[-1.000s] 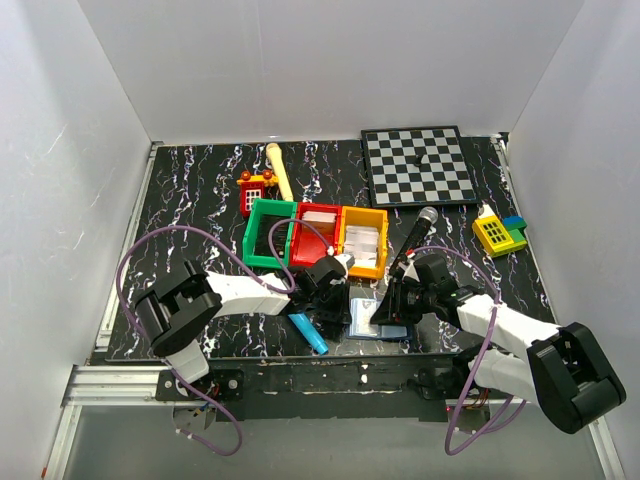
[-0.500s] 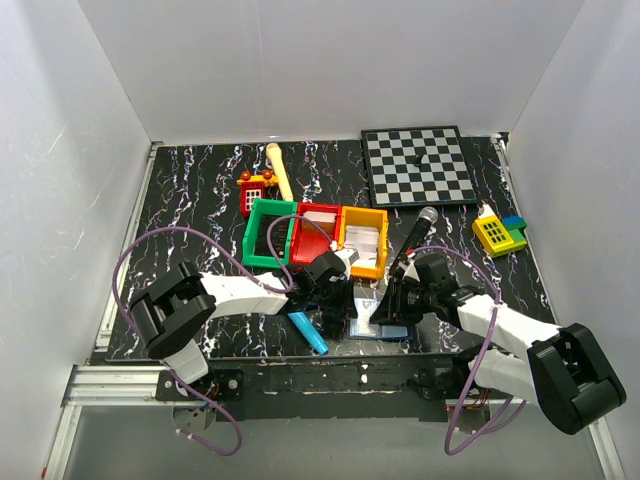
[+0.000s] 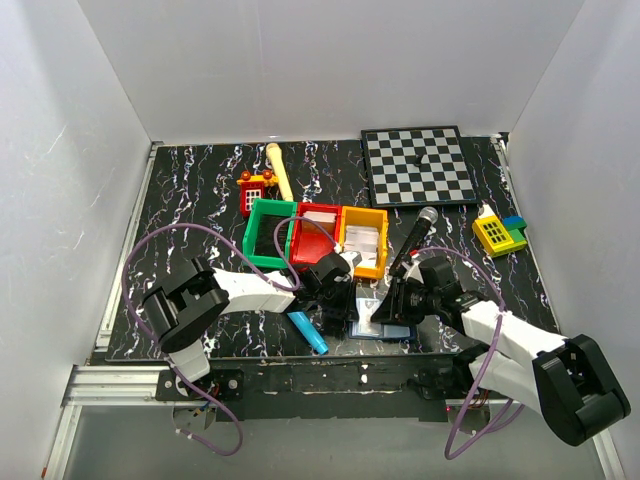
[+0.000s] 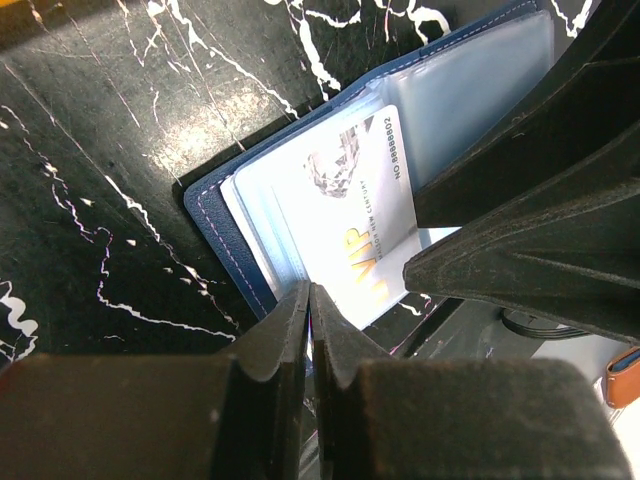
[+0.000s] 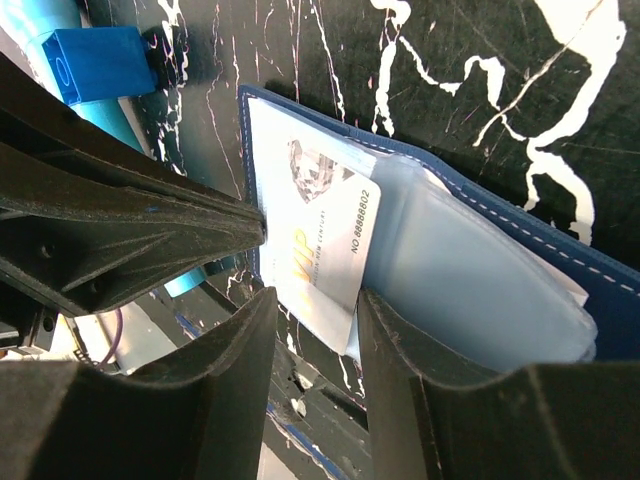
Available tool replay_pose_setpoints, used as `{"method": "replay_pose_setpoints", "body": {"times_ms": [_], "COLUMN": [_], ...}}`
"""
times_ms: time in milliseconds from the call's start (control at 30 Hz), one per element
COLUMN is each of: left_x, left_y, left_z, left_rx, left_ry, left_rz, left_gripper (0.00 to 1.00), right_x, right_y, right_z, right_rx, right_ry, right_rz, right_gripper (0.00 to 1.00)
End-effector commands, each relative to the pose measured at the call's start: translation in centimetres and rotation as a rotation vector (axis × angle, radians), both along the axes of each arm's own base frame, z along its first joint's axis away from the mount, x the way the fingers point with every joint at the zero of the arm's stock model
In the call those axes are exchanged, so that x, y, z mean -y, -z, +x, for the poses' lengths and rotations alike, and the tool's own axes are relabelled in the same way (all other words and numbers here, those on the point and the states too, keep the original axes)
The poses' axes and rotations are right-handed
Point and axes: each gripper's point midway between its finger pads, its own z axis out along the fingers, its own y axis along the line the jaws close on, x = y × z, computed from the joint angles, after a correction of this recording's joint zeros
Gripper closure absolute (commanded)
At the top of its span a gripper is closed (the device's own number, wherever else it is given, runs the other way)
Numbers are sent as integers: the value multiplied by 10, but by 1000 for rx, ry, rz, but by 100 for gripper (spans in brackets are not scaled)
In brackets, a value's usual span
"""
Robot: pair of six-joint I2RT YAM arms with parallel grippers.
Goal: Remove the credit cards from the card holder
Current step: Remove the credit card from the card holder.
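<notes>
Spreading across the middle of the view, the black marbled surface (image 3: 190, 200) is seen with the holder (image 3: 378, 326) laid open on it near the front edge. A chessboard (image 3: 418, 165) is set well behind the holder and to its right, and three bins (image 3: 262, 205) are lined up just behind it to the left. The holder is flanked by the two arms, the left hand (image 4: 309, 295) at its left side and the right hand (image 5: 315, 300) at its right. Its light inside faces up, with clear pockets showing.

A white card (image 5: 318, 225) is seen part-way out of a pocket, its free end past the holder's edge. The left hand's fingers are pressed together, tips set at the holder's edge just beside the card; nothing is seen held between them. The right hand's fingers are held part-way apart, astride the card's free end; whether the card is touched cannot be told. A small blue brick (image 5: 95, 62) lies near the holder on the left hand's side.

The step in hand is judged to be the drawing of this card, with the holder pinned by the left hand. For the next move, the right fingers would need to be closed on the free end and drawn straight away from the pocket, so that the holder is not dragged along. Whether more cards are left in the pockets cannot be told.
</notes>
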Motion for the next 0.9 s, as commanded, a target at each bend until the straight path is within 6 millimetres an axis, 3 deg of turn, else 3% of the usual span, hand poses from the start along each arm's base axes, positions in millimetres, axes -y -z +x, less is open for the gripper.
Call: {"method": "replay_pose_setpoints", "body": {"times_ms": [0,433,867], "left_x": [-4,-7,-7], "left_y": [9,16,17], "left_z": [0,-3,-4], "left_rx": [-12,-24,-22], "left_ry": [-8,-13,-9], "left_rz": [35,39,32], "left_gripper": [96,96,96], "right_x": [-5,-11,-18], "right_y": [-8,-29,-32], "right_z": [5,9,3], "right_rx": [35,129,104], "right_ry": [-6,-3,-57], "right_rz": [54,163,211], "right_gripper": [54,55,59]}}
